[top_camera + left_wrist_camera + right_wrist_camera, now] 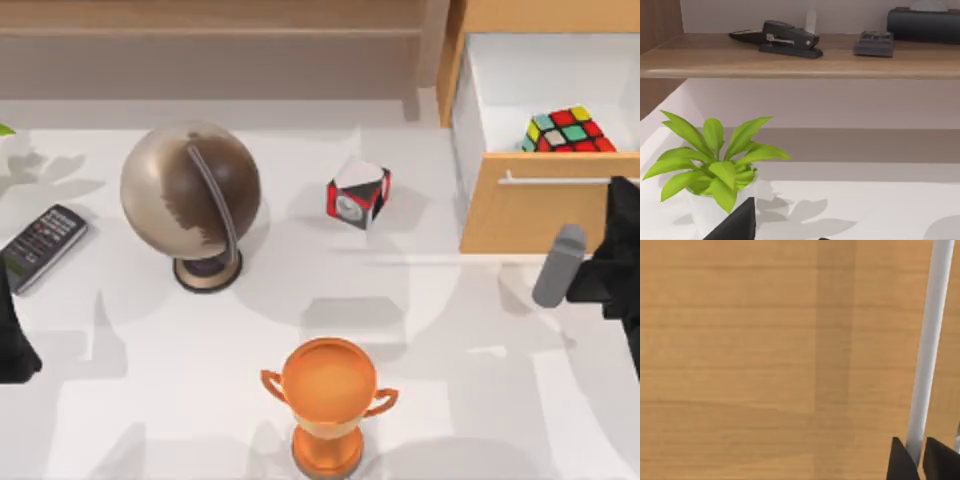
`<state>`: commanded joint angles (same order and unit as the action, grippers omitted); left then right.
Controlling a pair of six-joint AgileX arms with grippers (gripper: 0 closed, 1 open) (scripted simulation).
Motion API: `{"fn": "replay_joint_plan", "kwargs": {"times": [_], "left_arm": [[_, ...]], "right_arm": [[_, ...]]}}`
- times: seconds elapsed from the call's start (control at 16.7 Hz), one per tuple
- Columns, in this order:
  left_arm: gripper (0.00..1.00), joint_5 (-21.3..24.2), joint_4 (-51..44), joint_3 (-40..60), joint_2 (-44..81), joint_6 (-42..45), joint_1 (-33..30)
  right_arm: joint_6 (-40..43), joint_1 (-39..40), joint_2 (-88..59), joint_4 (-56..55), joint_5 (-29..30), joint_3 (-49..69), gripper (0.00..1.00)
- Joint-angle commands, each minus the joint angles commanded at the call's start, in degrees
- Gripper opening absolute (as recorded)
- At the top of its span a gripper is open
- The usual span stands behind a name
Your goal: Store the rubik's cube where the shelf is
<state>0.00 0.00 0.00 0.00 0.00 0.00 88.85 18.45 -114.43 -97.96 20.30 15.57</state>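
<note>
Rubik's cube (568, 130), small, with red, green, yellow and teal tiles in a black grid, sat inside the open white-lined drawer (480, 100) at the top view's right, behind the light-wood drawer front (520, 215). Right gripper (919, 460) was at the thin silver bar handle (930, 340), black fingertips (901, 462) either side of the bar with little gap; whether they pinched it I could not tell. Left arm (15, 340) parked at the table's left edge, its fingers not discernible.

Judgement: the cube appeared stowed in the drawer rather than on the long light-wood shelf (210, 30) across the back; closing the drawer looked like what remained.

No legible writing. The red, white and black cube (358, 195) bore a round emblem, unreadable.
</note>
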Motion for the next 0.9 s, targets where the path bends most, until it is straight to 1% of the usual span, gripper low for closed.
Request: {"fn": "replay_joint_plan", "kwargs": {"times": [0.48,0.54,0.9], "left_arm": [[1.0,0.0,0.0,0.0,0.0,0.0,0.0],[1.0,0.0,0.0,0.0,0.0,0.0,0.0],[1.0,0.0,0.0,0.0,0.0,0.0,0.0]], "right_arm": [[0.0,0.0,0.0,0.0,0.0,0.0,0.98],[0.0,0.0,0.0,0.0,0.0,0.0,1.0],[0.0,0.0,0.0,0.0,0.0,0.0,1.0]]}}
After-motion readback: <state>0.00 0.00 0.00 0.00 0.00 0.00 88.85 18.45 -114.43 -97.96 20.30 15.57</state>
